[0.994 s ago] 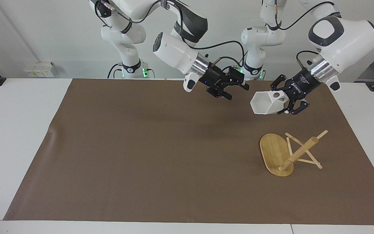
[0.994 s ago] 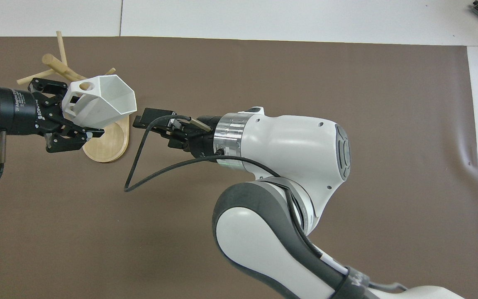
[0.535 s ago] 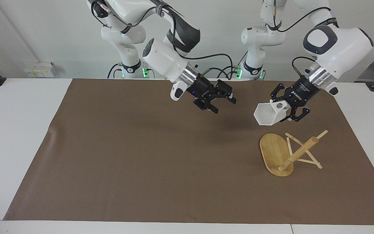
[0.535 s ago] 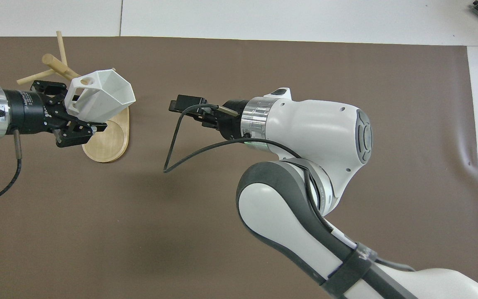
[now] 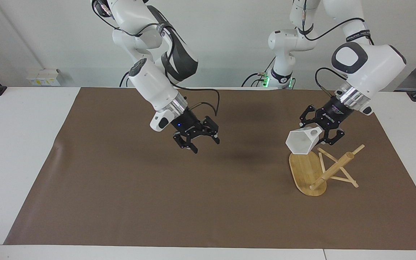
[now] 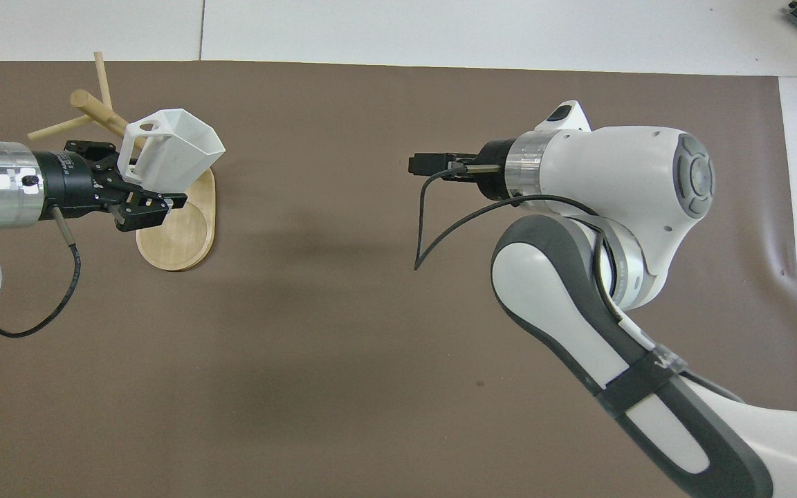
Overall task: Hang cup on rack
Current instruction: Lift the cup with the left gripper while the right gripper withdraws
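Since a second ago the right gripper [image 5: 198, 141] has swung away from the cup and down toward the middle of the brown mat [image 5: 128, 187], while the left gripper [image 5: 323, 130] has carried the cup [image 5: 302, 142] lower, from well above the mat to just over the rack [image 5: 314, 171]; the cup's mouth still faces mostly sideways. The rack itself has not moved. The cup is white, matte and angular, with flat facets, a hexagonal rim and a blocky handle pierced by a round hole. The rack is light bamboo with visible grain: a flat oval base, a thick round post and thin straight peg sticks crossing it. It stands upright on the mat at the left arm's end of the table, its post rising straight up from the base and its pegs in the air. The mat is smooth and dull, with a slight wrinkle at the right arm's end, over a white table [image 5: 20, 144]. The left gripper is clamped on the cup at the handle side, holding it in the air over the edge of the rack's base nearer to the right arm; cup and base do not touch. The right gripper hangs over the bare mat with its fingers spread apart, holding nothing.
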`<state>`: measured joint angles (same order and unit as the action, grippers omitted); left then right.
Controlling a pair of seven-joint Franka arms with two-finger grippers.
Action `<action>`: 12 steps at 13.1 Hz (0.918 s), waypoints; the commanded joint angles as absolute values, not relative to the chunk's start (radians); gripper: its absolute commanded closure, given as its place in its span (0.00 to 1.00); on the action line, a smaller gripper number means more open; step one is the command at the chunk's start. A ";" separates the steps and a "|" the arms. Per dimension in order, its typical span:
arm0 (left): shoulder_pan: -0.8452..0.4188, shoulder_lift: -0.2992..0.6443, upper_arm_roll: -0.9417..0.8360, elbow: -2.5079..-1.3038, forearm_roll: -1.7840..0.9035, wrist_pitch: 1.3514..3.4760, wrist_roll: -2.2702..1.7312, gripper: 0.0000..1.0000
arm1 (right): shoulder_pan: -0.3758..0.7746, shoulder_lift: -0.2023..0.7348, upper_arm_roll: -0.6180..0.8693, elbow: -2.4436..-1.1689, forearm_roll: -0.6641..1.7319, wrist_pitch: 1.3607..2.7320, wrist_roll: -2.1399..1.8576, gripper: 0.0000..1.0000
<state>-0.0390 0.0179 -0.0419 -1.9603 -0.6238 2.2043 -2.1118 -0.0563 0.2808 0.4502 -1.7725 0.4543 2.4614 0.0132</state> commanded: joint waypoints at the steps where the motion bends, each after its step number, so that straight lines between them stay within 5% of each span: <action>1: -0.078 0.029 -0.037 -1.999 -0.611 2.293 -2.187 1.00 | -0.063 0.227 0.381 -1.792 0.366 2.334 -0.048 0.00; 6: -0.097 0.055 -0.037 -2.000 -0.609 2.374 -2.224 1.00 | -0.064 0.204 0.296 -1.715 0.065 2.097 -0.040 0.00; 12: -0.095 0.064 -0.035 -2.008 -0.609 2.439 -2.305 1.00 | -0.066 0.169 0.198 -1.666 -0.012 1.925 -0.037 0.00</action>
